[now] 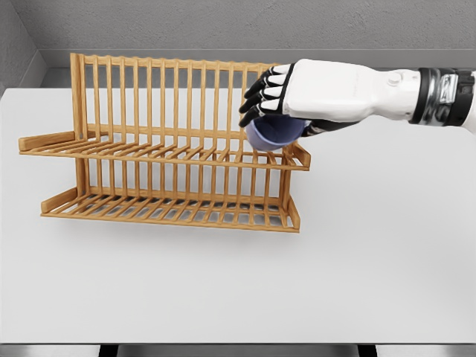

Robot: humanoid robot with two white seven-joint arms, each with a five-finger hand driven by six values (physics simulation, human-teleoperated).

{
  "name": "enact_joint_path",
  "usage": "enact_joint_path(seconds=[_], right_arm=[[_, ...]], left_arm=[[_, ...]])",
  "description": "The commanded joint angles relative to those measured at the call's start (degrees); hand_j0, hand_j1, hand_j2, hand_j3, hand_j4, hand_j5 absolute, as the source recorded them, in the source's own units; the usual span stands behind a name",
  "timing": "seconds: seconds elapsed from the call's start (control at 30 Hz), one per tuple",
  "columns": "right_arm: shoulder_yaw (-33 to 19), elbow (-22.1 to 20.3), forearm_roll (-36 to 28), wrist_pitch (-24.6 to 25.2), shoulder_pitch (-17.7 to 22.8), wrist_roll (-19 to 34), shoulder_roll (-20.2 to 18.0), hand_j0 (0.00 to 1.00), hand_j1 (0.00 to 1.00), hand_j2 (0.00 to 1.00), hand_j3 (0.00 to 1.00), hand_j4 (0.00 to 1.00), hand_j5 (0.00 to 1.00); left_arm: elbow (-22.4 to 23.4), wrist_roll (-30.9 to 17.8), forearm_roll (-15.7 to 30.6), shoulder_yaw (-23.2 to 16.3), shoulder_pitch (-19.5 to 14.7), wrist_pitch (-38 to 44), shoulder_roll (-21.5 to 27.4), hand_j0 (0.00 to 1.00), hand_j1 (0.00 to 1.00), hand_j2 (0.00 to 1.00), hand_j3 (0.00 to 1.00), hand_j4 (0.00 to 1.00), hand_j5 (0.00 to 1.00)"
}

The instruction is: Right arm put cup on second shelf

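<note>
Across the white bench (pixel 387 260) stands my landmark, a two-tier wooden dish rack (pixel 167 149), slatted back upright and both shelves running out toward me. From the right of the rack my right arm reaches in, and the right robot hand (pixel 277 104) sits at the right end of the rack's upper shelf (pixel 149 151), fingers curled round the blue cup (pixel 274 134). The cup hangs tilted under the palm, its lower edge at or just above the upper shelf's slats; I cannot tell whether it touches them yet.

I judge the placing step is nearly there. To do it well I'd ease the cup down until it bears on the slats, keep it inside the rack's raised end rail, square it up so it won't roll, and only then loosen the fingers.

No brand, label or writing shows on the rack or the cup.
</note>
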Motion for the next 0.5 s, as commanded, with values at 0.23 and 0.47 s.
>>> enact_joint_path(seconds=[0.23,0.47], right_arm=[[0.68,0.0,-0.27,-0.18,0.0,-0.03,-0.02,1.0,1.0,1.0,1.0,1.0,1.0],[-5.73,0.0,-0.88,-1.43,-0.09,-0.03,-3.44,1.0,1.0,1.0,1.0,1.0,1.0]], left_arm=[[0.02,-0.01,0.01,0.04,0.0,0.0,0.0,1.0,1.0,1.0,1.0,1.0,1.0],[0.02,-0.01,0.01,-0.05,0.0,0.0,0.0,1.0,1.0,1.0,1.0,1.0,1.0]])
